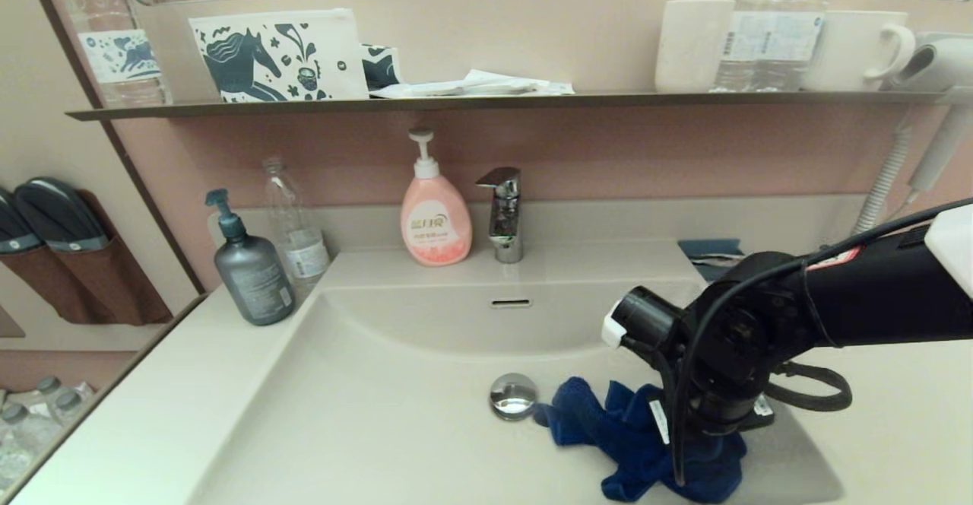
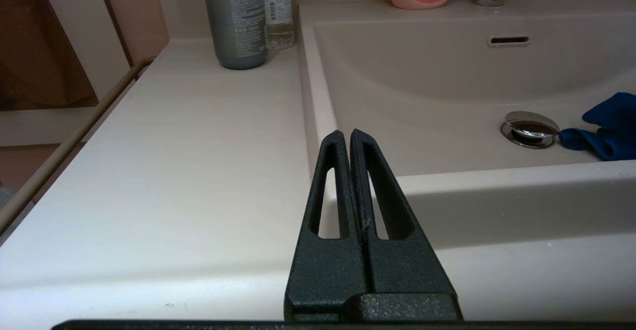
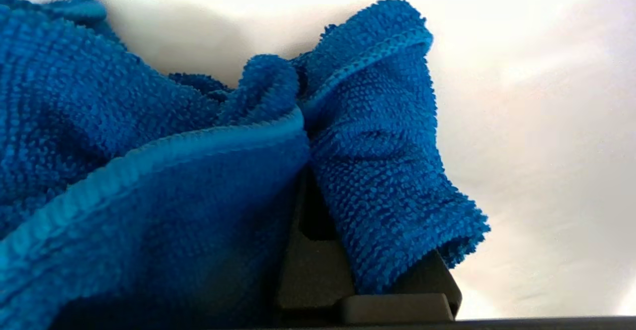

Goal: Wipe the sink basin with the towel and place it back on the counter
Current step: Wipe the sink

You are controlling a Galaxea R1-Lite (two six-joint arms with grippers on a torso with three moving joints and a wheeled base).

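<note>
The royal-blue towel (image 1: 608, 429) lies bunched on the floor of the sink basin (image 1: 395, 383), just right of the chrome drain plug (image 1: 513, 395). My right arm reaches down into the basin, and my right gripper (image 3: 308, 171) is shut on the towel (image 3: 377, 171), whose folds cover its fingertips. The overflow slot (image 1: 511, 303) shows on the basin's back wall. My left gripper (image 2: 346, 133) is shut on nothing, low over the counter (image 2: 198, 146) by the basin's front left corner; it does not show in the head view. From there the towel's edge (image 2: 608, 131) shows beside the plug (image 2: 529, 128).
On the counter's back left stand a grey pump bottle (image 1: 251, 269) and a clear bottle (image 1: 296, 239). A pink soap dispenser (image 1: 435, 216) and the faucet (image 1: 504, 216) stand behind the basin. A small teal tray (image 1: 711, 254) lies at back right, under the dark shelf (image 1: 494, 100).
</note>
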